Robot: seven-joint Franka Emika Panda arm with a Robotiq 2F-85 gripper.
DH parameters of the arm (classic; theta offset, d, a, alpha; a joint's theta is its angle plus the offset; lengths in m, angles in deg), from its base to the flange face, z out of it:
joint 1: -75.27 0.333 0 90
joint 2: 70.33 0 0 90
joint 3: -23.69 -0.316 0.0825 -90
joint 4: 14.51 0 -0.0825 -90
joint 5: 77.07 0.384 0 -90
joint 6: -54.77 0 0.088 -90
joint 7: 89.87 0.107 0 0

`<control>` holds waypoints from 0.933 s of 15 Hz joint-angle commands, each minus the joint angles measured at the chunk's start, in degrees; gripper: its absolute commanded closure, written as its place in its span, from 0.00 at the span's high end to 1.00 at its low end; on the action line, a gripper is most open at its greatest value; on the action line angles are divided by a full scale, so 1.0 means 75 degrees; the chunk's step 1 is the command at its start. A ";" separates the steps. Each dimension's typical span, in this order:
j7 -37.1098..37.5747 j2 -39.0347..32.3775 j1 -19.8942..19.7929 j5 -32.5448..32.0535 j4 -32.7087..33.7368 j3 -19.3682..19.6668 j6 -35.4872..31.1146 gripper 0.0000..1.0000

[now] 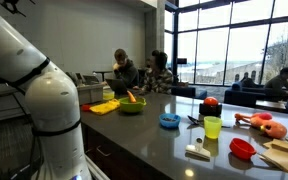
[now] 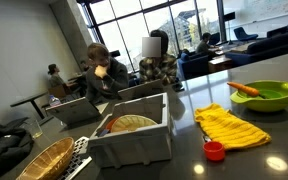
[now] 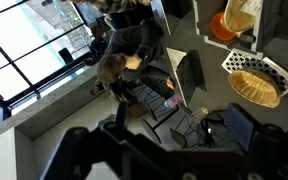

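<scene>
A dark, two-fingered robot hand (image 3: 164, 140) fills the bottom edge of the wrist view. Its fingers (image 3: 79, 148) are spread wide with nothing between them: the hand is released and grasps nothing.

The thing nearest the hand is an oval woven wicker basket (image 3: 256, 86), up and to the right of the fingers in this view. The basket rests on a white slotted rack (image 3: 246, 62) on the dark grey surface (image 3: 284, 45). The hand is clear of both and touches neither. Straight beyond the hand, past the edge of the surface, people (image 3: 119, 70) sit at tables with laptops, and tall windows (image 3: 34, 40) stretch away to the left of the hand.

In one exterior view the hand's fingers show at the top left. The bulky white arm (image 1: 44, 110) shows in the same view.

In an exterior view the same basket (image 2: 42, 160) lies just beside a grey plastic crate (image 2: 134, 142) that holds a round woven tray (image 2: 132, 124). On the far side of the crate from the basket are a yellow knitted cloth (image 2: 232, 126) and a green bowl (image 2: 269, 98). An orange carrot (image 2: 244, 88) lies in the bowl.
</scene>
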 commanded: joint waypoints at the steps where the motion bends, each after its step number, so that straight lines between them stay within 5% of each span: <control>1: -0.0064 -0.0175 -0.0236 -0.0043 -0.0078 -0.0213 0.0338 1.00; 7: -0.0597 -0.0708 -0.1771 -0.0231 -0.0797 -0.0593 0.1072 1.00; 14: -0.1780 -0.0749 -0.4139 0.0400 -0.0310 -0.2133 0.1339 1.00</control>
